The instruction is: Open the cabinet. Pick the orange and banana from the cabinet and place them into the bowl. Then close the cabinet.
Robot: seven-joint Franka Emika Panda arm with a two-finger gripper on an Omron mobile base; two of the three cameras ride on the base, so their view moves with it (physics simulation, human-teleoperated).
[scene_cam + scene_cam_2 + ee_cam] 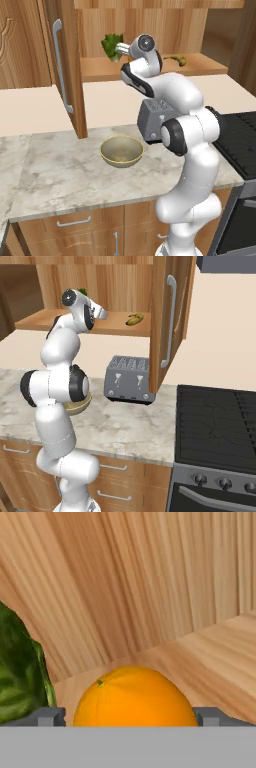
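The cabinet stands open, its left door (62,65) and right door (167,316) swung out. My arm reaches onto its shelf (205,65). In the hand view the orange (134,697) lies close up on the shelf, between the two tips of my gripper (130,717). The jaws are open, one tip on each side of the fruit with a small gap. The banana (176,60) (134,319) lies further right on the same shelf. The olive-tan bowl (121,151) sits on the counter below with nothing in it; in the right base view my arm half hides it.
A leafy green vegetable (20,682) (112,46) lies on the shelf just left of the orange. A grey toaster (127,381) stands on the marble counter (60,175) beside the bowl. A black stove (220,421) adjoins the counter on the right.
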